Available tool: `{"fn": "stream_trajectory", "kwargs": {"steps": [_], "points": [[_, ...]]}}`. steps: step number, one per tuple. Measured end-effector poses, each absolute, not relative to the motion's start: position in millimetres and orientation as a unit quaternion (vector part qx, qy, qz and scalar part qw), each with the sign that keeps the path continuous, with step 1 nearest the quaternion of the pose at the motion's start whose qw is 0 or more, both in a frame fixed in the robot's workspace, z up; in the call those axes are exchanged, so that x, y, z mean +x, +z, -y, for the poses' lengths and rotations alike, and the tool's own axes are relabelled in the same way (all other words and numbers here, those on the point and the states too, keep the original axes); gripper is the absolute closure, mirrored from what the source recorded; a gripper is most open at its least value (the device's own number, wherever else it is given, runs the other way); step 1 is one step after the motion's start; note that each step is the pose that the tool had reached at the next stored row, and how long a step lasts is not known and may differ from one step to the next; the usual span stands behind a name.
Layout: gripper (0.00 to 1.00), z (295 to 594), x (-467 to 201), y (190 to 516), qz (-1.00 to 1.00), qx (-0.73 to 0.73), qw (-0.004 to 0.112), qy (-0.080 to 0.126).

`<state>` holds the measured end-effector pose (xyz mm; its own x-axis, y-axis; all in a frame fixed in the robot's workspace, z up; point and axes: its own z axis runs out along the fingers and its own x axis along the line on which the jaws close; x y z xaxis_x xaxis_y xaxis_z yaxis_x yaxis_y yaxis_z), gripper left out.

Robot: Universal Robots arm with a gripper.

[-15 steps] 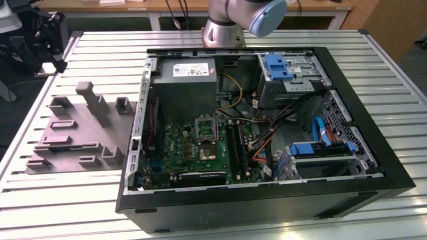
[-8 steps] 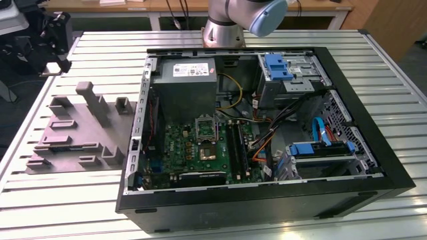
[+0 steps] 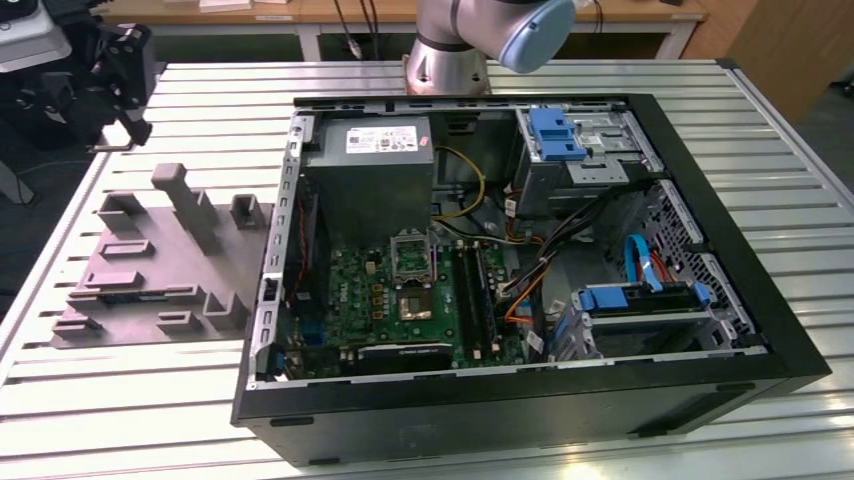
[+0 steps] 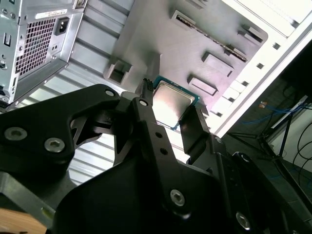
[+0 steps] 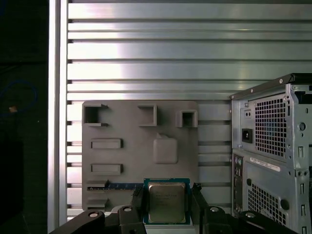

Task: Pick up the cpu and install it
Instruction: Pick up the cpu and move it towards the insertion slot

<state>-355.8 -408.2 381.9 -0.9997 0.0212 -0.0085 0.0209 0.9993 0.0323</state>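
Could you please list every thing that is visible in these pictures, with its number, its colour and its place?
cpu: one, silvery top with green edge, held in the gripper.
tray: one, grey, with pockets, on the table at the exterior view's left of the computer case.
computer case: one, black, open, lying on the table.
power supply box: one, grey with white label, inside the case.
circuit board: one, green, inside the case.
socket: one, metal frame with dark centre, on the board.
cables: several, mixed colours, inside the case.
table: one, silver, slatted, under everything.
arm: one, grey with a pale blue cap, behind the case.
gripper: one, black, shut on the cpu.
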Motion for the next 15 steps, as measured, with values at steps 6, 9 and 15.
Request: {"fn": "stream_trajectory", "kwargs": {"steps": [6, 9, 15], "points": [[0.53, 408.2, -351.4, 381.8, -1.000, 0.011, 0.004, 0.016], [0.53, 408.2, -349.6, 381.7, -1.000, 0.011, 0.004, 0.016], [0.53, 408.2, -347.0, 381.5, -1.000, 0.011, 0.004, 0.016]]}}
